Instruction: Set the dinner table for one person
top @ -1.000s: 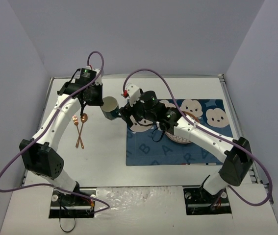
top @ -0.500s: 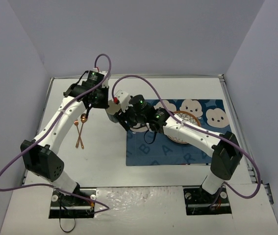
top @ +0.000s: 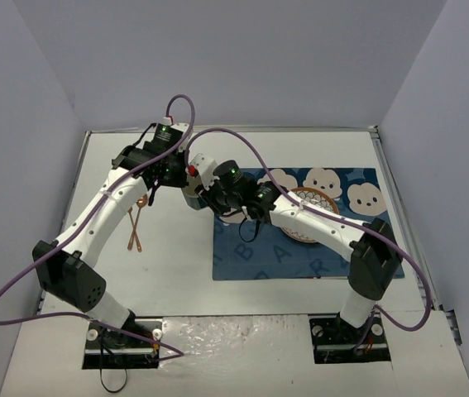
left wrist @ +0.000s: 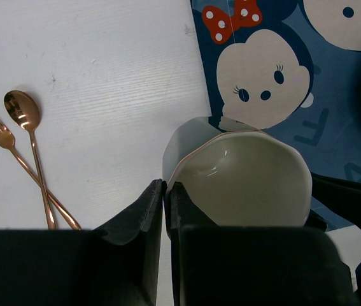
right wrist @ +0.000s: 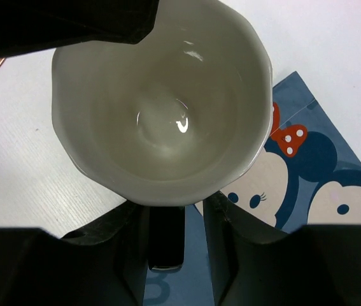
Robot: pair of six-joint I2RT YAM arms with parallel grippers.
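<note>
Top external view has both arms meeting over the left edge of the blue cartoon mat (top: 251, 256), which lies on the right half of the dinner table (top: 176, 273). The white tabletop spreads beneath everything, between pale walls.

At the meeting point is a cup (right wrist: 161, 108), cream inside and dark outside. It sits over the seam where the mat's edge gives way to bare table; its base hangs above the surface.

From the left wrist camera, the left gripper (left wrist: 167, 186) is clenched on the cup's rim, one finger outside the wall and one inside, with only a thin slit between them.

From the right wrist camera, the right gripper (right wrist: 175, 207) straddles the cup's dark handle with its jaws apart; a sliver of mat shows between the handle and the finger on the picture's right, so the grip looks not closed.

A copper spoon (left wrist: 20, 109) and fork (left wrist: 5, 137) lie crossed on the bare table, left of the cup. A patterned plate (top: 317, 203) sits on the mat, partly under the right arm
</note>
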